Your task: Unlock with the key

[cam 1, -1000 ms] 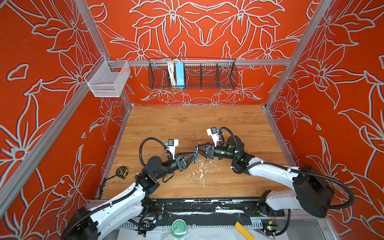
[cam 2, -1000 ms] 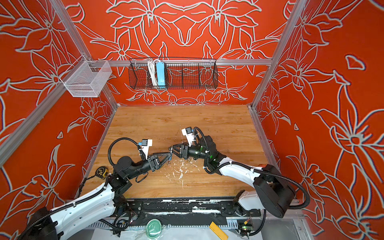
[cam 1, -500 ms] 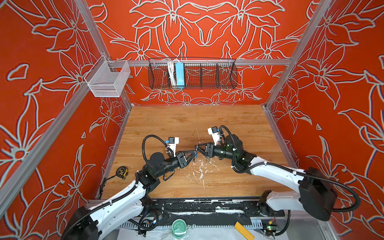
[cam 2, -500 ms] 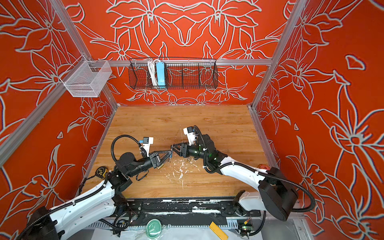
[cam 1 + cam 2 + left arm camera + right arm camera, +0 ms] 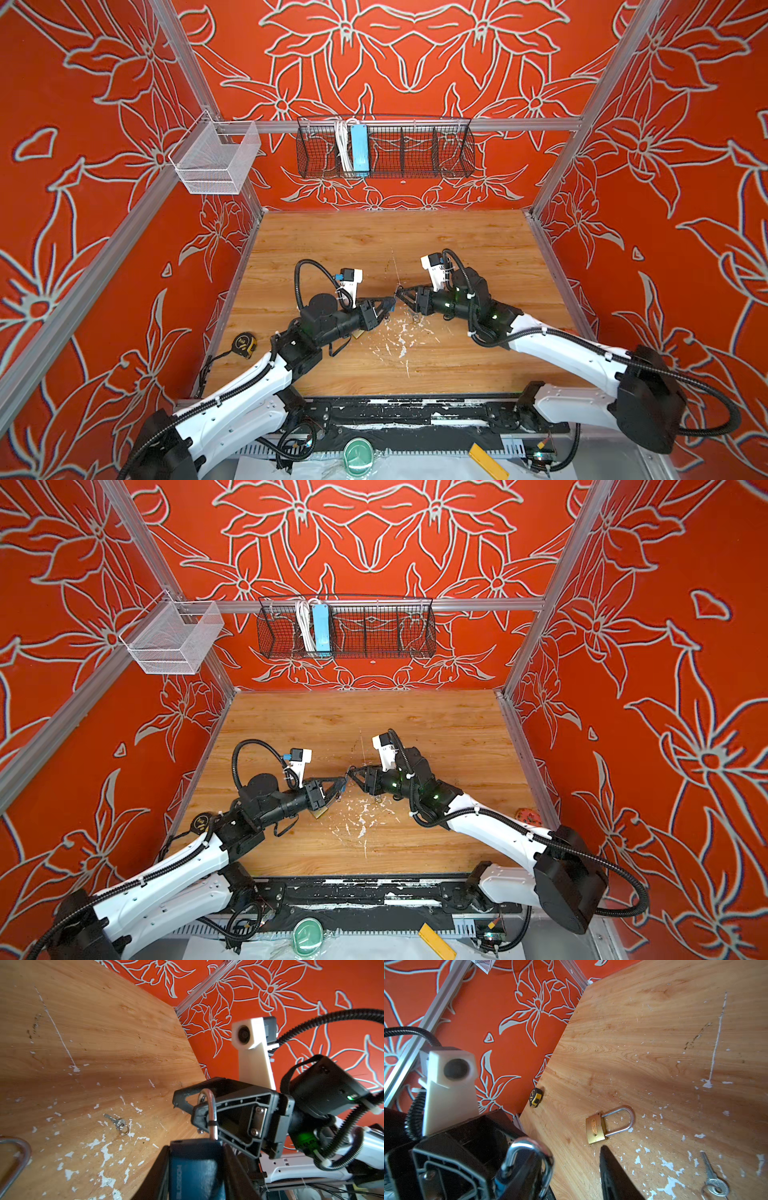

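Note:
My left gripper [image 5: 197, 1147] is shut on the body of a blue padlock [image 5: 195, 1169], held above the table with its steel shackle [image 5: 211, 1113] pointing at the right arm. My right gripper [image 5: 566, 1157] is open. One of its fingers [image 5: 527, 1169] passes through the shackle loop and the other finger [image 5: 612, 1176] stands clear of it. In both top views the two grippers [image 5: 384, 307] [image 5: 403, 293] meet tip to tip over mid-table. The small silver key [image 5: 117, 1123] [image 5: 713, 1178] lies flat on the wood with its ring, held by nothing.
A brass padlock [image 5: 596, 1128] lies on the table under the left gripper. A yellow-black tape measure [image 5: 244, 344] sits at the left wall. Worn white paint flecks [image 5: 399, 345] mark the wood. A black wire basket [image 5: 384, 145] and a white one [image 5: 216, 160] hang on the walls.
Both grippers have shifted slightly toward the far side together, still tip to tip at the blue padlock. The key and brass padlock have not moved.

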`<state>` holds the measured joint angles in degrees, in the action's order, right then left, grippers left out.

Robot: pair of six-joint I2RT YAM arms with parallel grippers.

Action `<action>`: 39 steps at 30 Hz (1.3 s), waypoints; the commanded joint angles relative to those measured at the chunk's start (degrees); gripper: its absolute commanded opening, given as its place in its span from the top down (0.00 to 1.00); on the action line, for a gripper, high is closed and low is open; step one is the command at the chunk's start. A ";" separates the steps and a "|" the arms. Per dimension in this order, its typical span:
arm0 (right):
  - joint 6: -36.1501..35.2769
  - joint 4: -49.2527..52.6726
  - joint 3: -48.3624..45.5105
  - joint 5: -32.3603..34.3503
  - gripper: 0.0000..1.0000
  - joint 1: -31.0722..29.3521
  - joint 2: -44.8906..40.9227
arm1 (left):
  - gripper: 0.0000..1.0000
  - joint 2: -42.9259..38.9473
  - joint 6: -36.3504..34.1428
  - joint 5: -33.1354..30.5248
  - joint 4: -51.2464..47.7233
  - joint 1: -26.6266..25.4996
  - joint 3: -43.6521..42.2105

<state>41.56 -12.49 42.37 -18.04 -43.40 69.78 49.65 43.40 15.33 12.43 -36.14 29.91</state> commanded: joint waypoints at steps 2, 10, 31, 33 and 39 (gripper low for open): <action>-2.26 8.15 0.05 5.07 0.52 0.42 -2.53 | 1.00 4.26 -6.64 -6.90 -5.75 0.11 7.66; -5.11 18.11 -1.39 11.27 0.45 0.57 -10.95 | 1.00 23.30 -15.16 -17.41 -15.69 0.19 22.23; -7.90 35.53 -7.43 17.26 0.33 1.24 -32.47 | 1.00 75.83 -13.12 -12.95 -24.07 8.70 67.73; -7.90 35.70 -7.29 16.99 0.33 1.24 -32.54 | 1.00 77.37 -12.90 -13.55 -24.07 9.00 69.19; -8.20 36.19 -7.34 17.23 0.32 1.36 -32.77 | 1.00 79.76 -10.71 -9.80 -20.00 11.62 68.58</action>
<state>34.33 22.55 35.20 -1.69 -42.39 37.52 128.73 30.89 3.11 -10.94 -26.17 97.71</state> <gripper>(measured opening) 0.678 0.365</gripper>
